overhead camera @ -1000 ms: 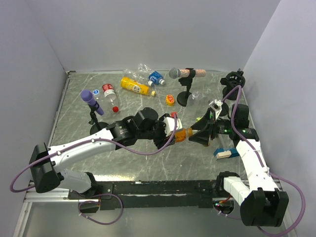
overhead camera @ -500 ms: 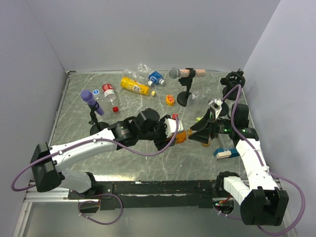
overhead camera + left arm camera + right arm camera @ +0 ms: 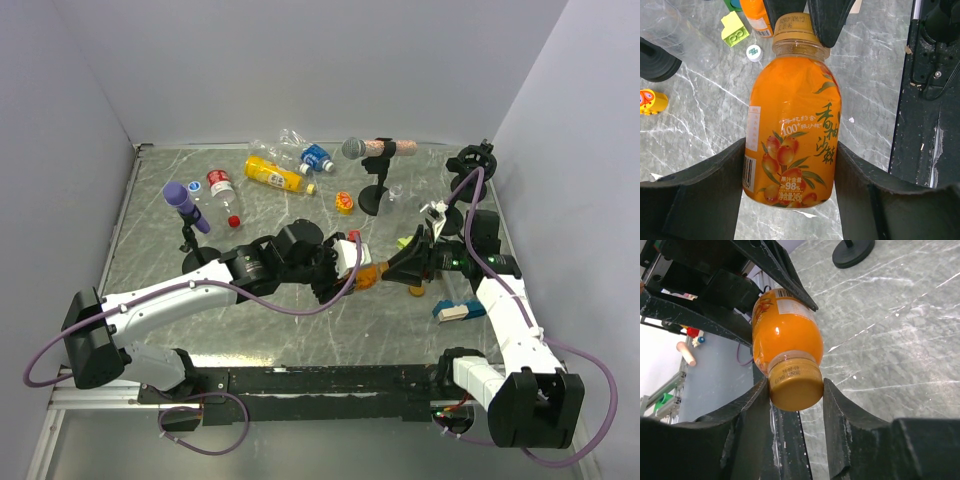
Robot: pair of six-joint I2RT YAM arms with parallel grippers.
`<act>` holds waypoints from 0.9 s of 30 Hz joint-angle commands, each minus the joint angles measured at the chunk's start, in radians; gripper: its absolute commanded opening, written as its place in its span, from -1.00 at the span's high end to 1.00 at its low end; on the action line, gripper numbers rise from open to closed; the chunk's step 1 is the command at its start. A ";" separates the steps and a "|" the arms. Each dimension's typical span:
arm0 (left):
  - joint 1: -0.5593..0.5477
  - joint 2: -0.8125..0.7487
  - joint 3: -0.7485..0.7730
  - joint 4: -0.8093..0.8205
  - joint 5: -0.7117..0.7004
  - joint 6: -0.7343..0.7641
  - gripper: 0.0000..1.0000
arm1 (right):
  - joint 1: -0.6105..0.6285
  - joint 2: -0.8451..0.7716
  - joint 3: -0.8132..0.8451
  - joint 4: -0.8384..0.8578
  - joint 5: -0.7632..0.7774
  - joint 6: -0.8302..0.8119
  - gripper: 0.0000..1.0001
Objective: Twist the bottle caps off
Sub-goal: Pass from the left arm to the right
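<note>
1. Worktop (image 3: 300, 335): grey marbled slab, walled at the left, far and right edges. Open surface shows along the near edge and the left edge.
2. Left gripper (image 3: 348, 264): reaches in from the near-left corner to just right of centre, fingers (image 3: 715, 175) clamped on the body of the orange bottle.
3. Right gripper (image 3: 392, 270): comes from the right edge, fingers (image 3: 840, 405) closed against both sides of the orange-brown cap.
4. Purple-headed microphone (image 3: 186, 208): on a stand, near the left edge.
5. Grey-headed microphone (image 3: 372, 150): on a stand, near the far edge.
6. Orange bottle (image 3: 790, 135): held level above the worktop between the two grippers and filled with orange drink.
7. Yellow bottle (image 3: 272, 176): lying near the far edge, beside the clear bottle with a blue label (image 3: 305, 152).
8. Clear bottle with a red label (image 3: 220, 188): towards the far-left corner.
9. Orange-brown cap (image 3: 795, 385): seated on the held bottle's neck.
10. Yellow-green block (image 3: 735, 28): on the worktop, near the white cap (image 3: 754, 52).
11. Red cap (image 3: 233, 221): on the neck of the red-label bottle.
</note>
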 commanded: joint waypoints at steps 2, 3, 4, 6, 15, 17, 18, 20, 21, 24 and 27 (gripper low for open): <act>-0.008 -0.005 0.006 0.078 0.031 -0.004 0.54 | 0.008 -0.003 0.046 -0.003 -0.023 -0.030 0.37; -0.008 -0.005 0.001 0.081 0.031 -0.006 0.54 | 0.007 -0.003 0.046 -0.002 -0.026 -0.027 0.29; -0.008 -0.005 -0.002 0.084 0.033 -0.007 0.54 | 0.007 -0.001 0.043 0.001 -0.026 -0.023 0.06; -0.008 -0.014 -0.009 0.096 0.036 -0.007 0.54 | 0.008 0.002 0.042 0.006 -0.026 -0.017 -0.35; -0.008 -0.024 -0.031 0.124 0.033 -0.006 0.55 | 0.008 0.014 0.040 0.014 -0.021 -0.004 -0.61; -0.008 -0.021 -0.029 0.127 0.030 -0.006 0.55 | 0.010 0.017 0.040 0.012 -0.023 -0.003 -0.55; -0.008 -0.024 -0.032 0.128 0.028 -0.004 0.55 | 0.008 0.017 0.040 0.014 -0.025 -0.001 -0.53; -0.008 -0.027 -0.037 0.136 0.020 -0.004 0.55 | 0.010 0.020 0.040 0.014 -0.026 0.000 -0.53; -0.008 -0.025 -0.040 0.141 0.017 -0.004 0.55 | 0.010 0.020 0.043 0.011 -0.028 -0.003 -0.53; -0.008 -0.025 -0.040 0.142 0.016 -0.004 0.54 | 0.011 0.024 0.045 0.005 -0.037 -0.009 -0.26; -0.008 -0.021 -0.045 0.145 0.010 -0.007 0.52 | 0.015 0.017 0.048 -0.003 -0.044 -0.020 0.19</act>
